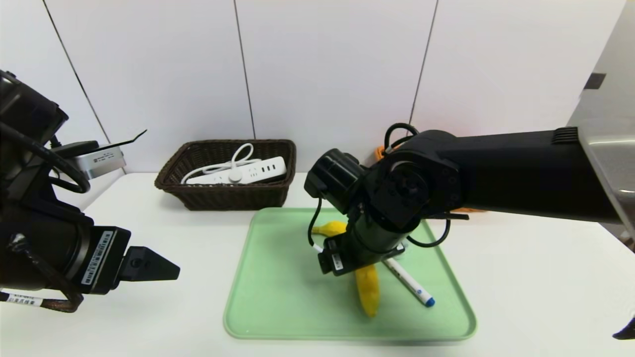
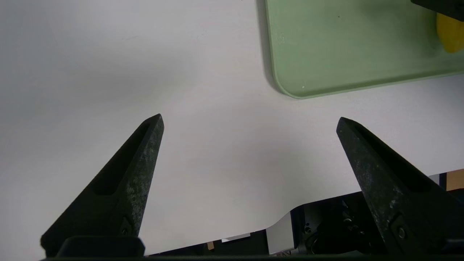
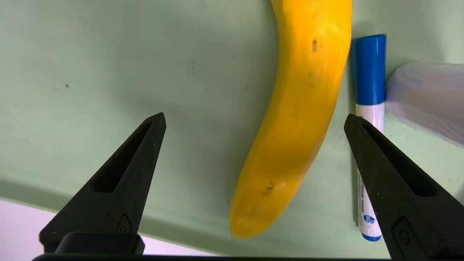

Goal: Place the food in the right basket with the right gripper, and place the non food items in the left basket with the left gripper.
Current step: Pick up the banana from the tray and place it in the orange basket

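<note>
Head view shows the right gripper (image 3: 253,119) poised over the banana (image 1: 368,290) on the green tray (image 1: 278,297) in the lower centre of the frame, its 2 fingers spread wide with nothing between them but air. In the right wrist view the banana lies inside that gap, nearer 1 finger, with the marker pen (image 3: 368,108) just beside it and a pale, translucent object at the frame's right edge. The step in hand looks like the approach to the food. The next move, I judge, calls for centring on the fruit, lowering, and closing without catching the pen, which sits so close it could be nudged or pinched along.

The left gripper (image 2: 250,121) hangs at the lower left of the head view, fingers likewise apart and holding nothing, above bare table. The dark brown basket (image 1: 173,183), upper centre-left, already holds the power strip (image 1: 238,172). Only an orange sliver of the other basket (image 1: 380,151) shows behind the right arm.

The table (image 1: 149,238) is white and smooth, backed by plain white wall panels (image 1: 327,64).
</note>
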